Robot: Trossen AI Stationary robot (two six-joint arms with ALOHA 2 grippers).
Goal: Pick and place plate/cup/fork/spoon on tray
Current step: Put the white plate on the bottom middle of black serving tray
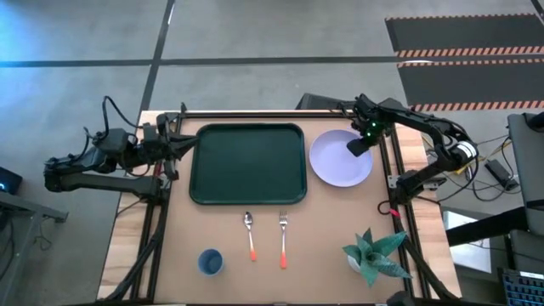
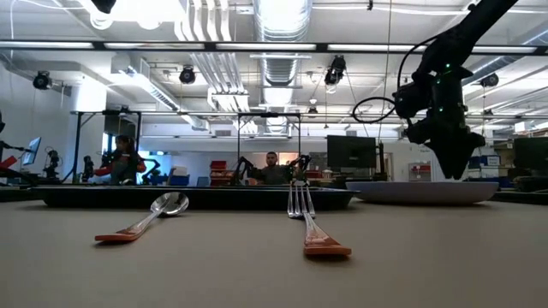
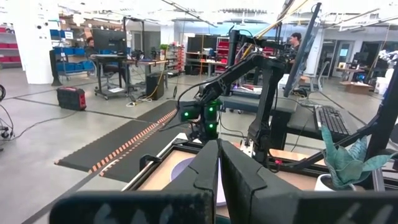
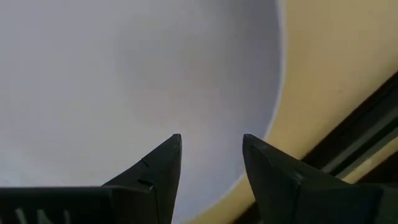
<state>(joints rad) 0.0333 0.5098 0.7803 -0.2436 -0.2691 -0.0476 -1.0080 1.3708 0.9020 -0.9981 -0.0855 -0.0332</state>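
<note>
Table front edge: cup [image 1: 210,261] stands alone at the front left corner area, well apart from everything else. Potted plant [image 1: 372,252] at the front right.

Mid-table: spoon [image 1: 249,235] and fork [image 1: 283,237] lie side by side, not touching, spoon to the left. Both have metal heads toward the tray and orange-red handles toward the front edge. Low view confirms: spoon [image 2: 144,219] bowl up and slightly angled, fork [image 2: 312,224] tines pointing away, both flat on the table.

Behind them: tray [image 1: 247,163] sits flat near the back of the table, nothing on it. Plate [image 1: 338,160] lies on the table just right of the tray, a narrow gap between the two rims.

Right gripper [image 1: 359,145] hangs over the plate's right part, close to its surface. Low view shows the gripper [image 2: 451,159] pointed down, tip just above the plate [image 2: 424,191]; contact cannot be judged. Right wrist view: fingers [image 4: 157,171] apart, nothing between them, plate [image 4: 124,74] filling most of the frame, its rim just beyond the fingertips.

Left gripper [image 1: 180,146] waits at the tray's left edge, raised high above the table's left side. Left wrist view: its fingers [image 3: 205,171] pressed together, holding nothing, aimed across the table at the right arm.

Background: people at benches in the room beyond.
</note>
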